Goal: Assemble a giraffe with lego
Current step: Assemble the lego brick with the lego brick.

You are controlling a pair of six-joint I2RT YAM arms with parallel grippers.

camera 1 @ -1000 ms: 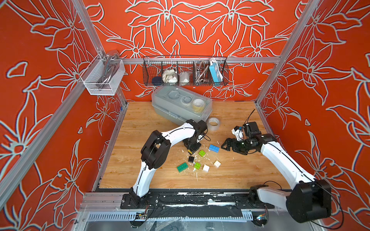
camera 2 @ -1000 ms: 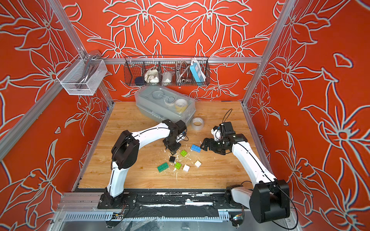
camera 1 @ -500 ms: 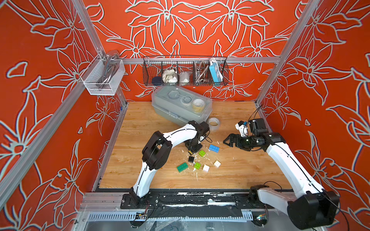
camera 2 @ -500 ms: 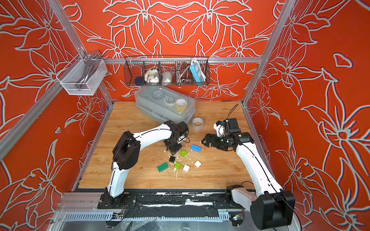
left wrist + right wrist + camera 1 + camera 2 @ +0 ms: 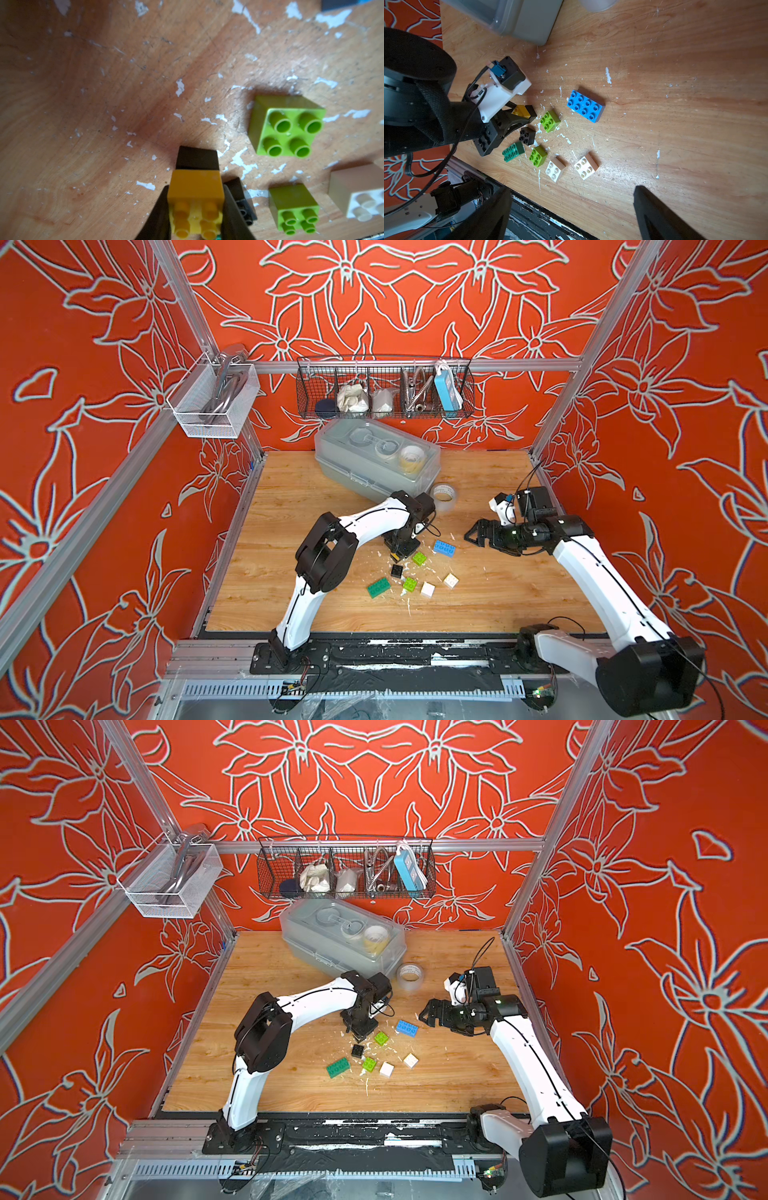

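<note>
Wooden tabletop [image 5: 291, 497], barely started lol: left gripper [image 5: 195, 216] pinches a yellow-on-black leg stack [image 5: 196, 187], right gripper [image 5: 475, 534] wide open, empty, remaining lego [image 5: 549, 121] loose mid-surface.

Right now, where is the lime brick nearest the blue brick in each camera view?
Top view: lime brick mid-table, between left hand and blue brick.
Top view: lime brick, same spot.
Left wrist: studs up, beside the held yellow brick.
Right wrist: between blue brick and left hand.
Shared landmark: the second lime brick, close by in all four.
</note>
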